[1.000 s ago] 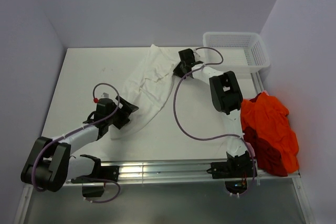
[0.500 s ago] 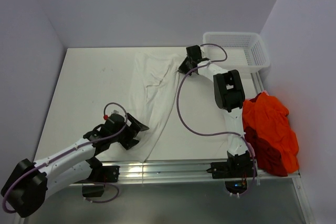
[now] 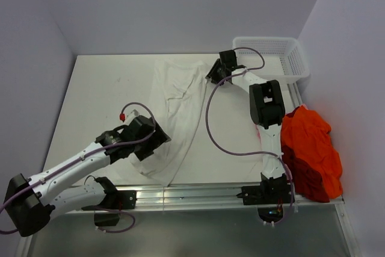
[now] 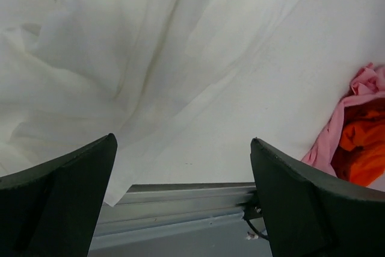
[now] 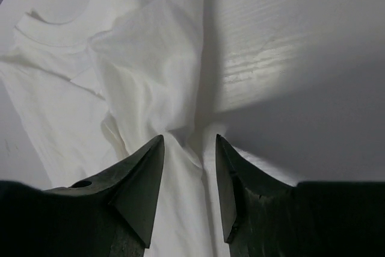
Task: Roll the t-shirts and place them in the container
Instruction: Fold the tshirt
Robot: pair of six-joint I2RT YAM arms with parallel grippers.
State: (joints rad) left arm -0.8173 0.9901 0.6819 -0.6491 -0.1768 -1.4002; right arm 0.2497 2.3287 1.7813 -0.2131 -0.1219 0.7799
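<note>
Right pincer (image 5: 189, 138) parted, a ridge of the white t-shirt (image 3: 177, 106) between its tips, upper centre. Left pincer (image 4: 181, 138) released wide. Risk: cloth snags on withdrawal, spoiling the lay.

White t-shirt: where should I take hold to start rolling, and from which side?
Probably its near hem corner, approached from the table's near edge with the open left end effector: the white t-shirt lies stretched lengthwise, and that edge lies flat and free.
</note>
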